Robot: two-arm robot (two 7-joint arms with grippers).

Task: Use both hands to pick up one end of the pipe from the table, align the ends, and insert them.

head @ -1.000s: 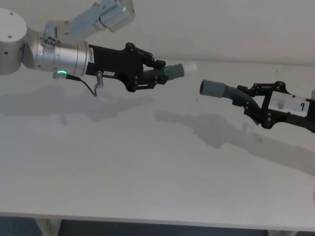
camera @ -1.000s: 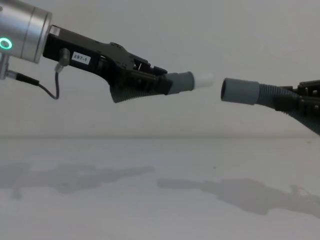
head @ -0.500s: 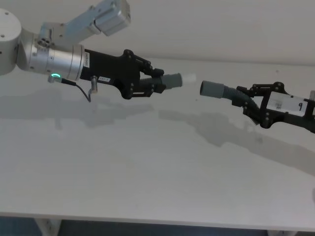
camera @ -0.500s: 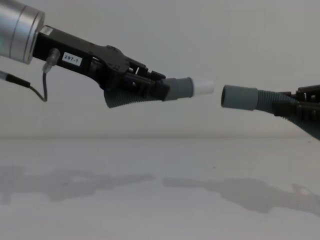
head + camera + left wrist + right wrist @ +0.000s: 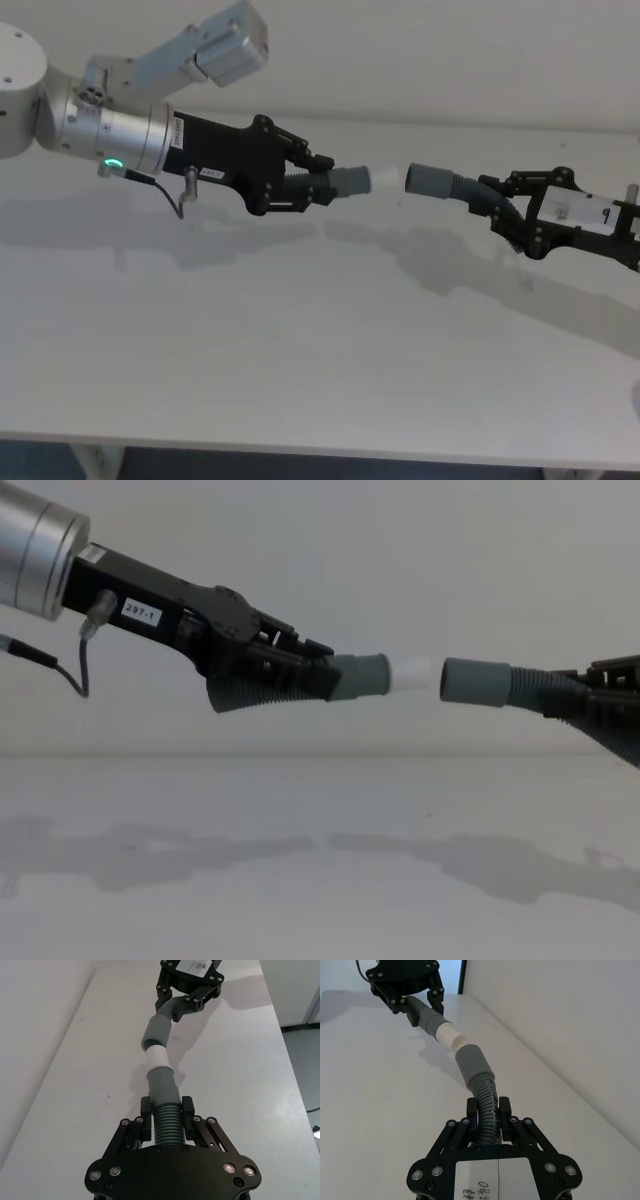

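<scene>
Both pipe pieces hang above the table [image 5: 300, 350]. My left gripper [image 5: 306, 182] is shut on the ribbed part of one piece [image 5: 168, 1127], whose grey collar [image 5: 360, 676] ends in a white tip [image 5: 412, 674]. My right gripper [image 5: 508, 207] is shut on the ribs of the other piece [image 5: 487, 1096], and its plain grey collar [image 5: 476, 681] faces the tip. The two ends lie almost in line. In the chest view a narrow gap separates them. In the left wrist view the white tip [image 5: 159, 1057] sits at the mouth of the grey collar [image 5: 157, 1032].
The white table [image 5: 300, 900] stretches below both arms, with their shadows on it. A pale wall rises behind its far edge. The table's front edge runs along the bottom of the head view.
My left gripper has carried its piece toward the table's front edge and slightly down. The gap between the white tip and the grey collar has shrunk to a sliver. The right gripper has barely moved.
</scene>
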